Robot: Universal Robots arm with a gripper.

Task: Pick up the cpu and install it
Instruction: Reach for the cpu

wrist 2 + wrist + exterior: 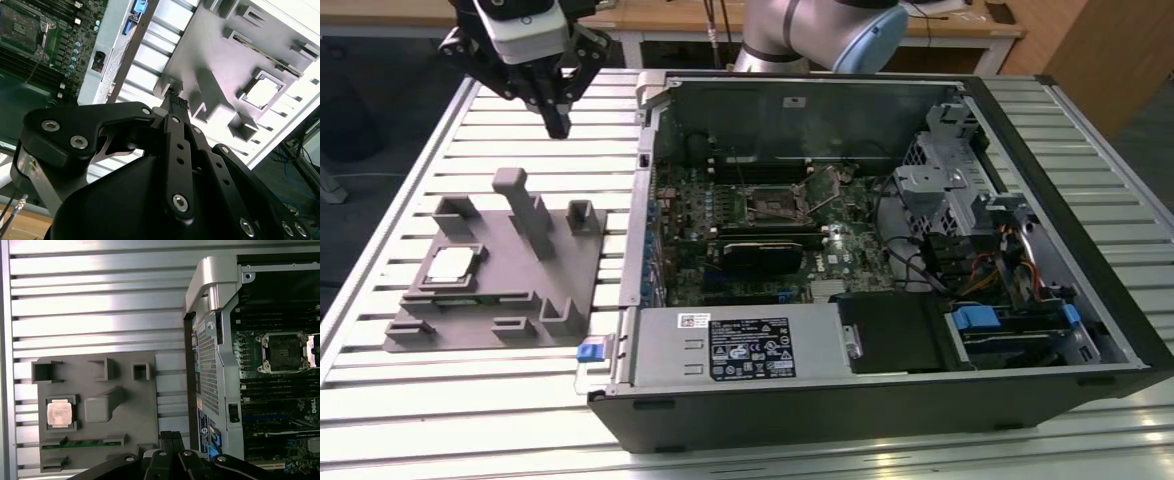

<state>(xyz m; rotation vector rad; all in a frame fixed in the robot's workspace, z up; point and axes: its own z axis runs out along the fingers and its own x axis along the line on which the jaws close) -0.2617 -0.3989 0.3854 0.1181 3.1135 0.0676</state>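
The cpu, a small silver square, lies in a square pocket of the grey fixture on the slatted table. My gripper hangs above the table beyond the fixture's far edge, apart from the cpu and well above it. Its black fingers are pressed together with nothing between them. The open socket sits on the motherboard inside the open computer case.
The computer case lies on its side at the exterior view's right, its metal wall next to the fixture. A green memory stick rests in a fixture slot. The fixture has upright tabs. A black ribbed module lies below the socket.
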